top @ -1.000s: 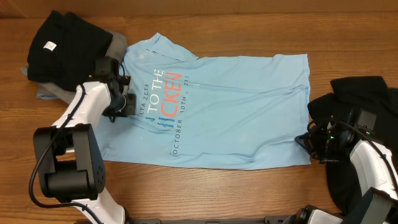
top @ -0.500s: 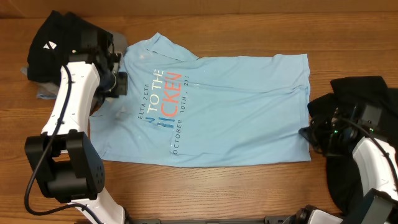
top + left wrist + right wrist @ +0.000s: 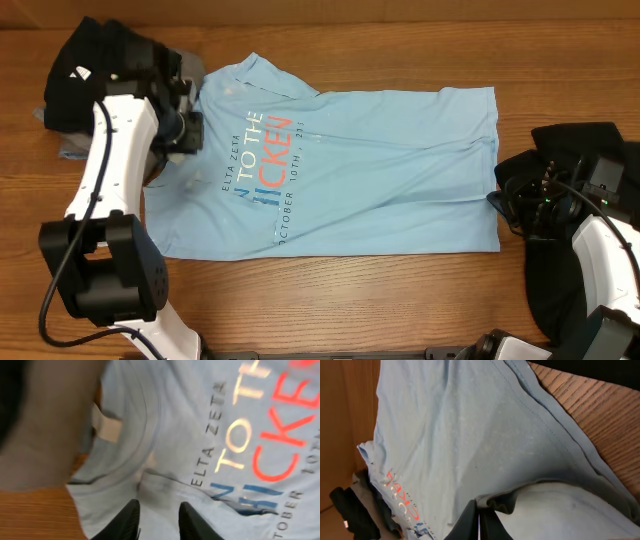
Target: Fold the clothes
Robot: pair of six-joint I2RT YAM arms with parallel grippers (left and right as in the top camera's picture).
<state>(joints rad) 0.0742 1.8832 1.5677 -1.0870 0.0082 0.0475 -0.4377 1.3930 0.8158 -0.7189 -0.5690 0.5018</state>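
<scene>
Lt blue tee (image 3: 400, 170) flat, wrinkled.

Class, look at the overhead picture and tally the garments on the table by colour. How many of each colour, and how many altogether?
Light blue T-shirt: 1
Black garments: 2, one at top left, one at right
Grey garment: 1, partly under the top-left black one
Total: 4

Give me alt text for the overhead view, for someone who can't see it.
A light blue T-shirt lies flat on a wooden table. The left hand is open at its collar end; the right hand pinches its hem. Black clothes lie at both ends.
</scene>
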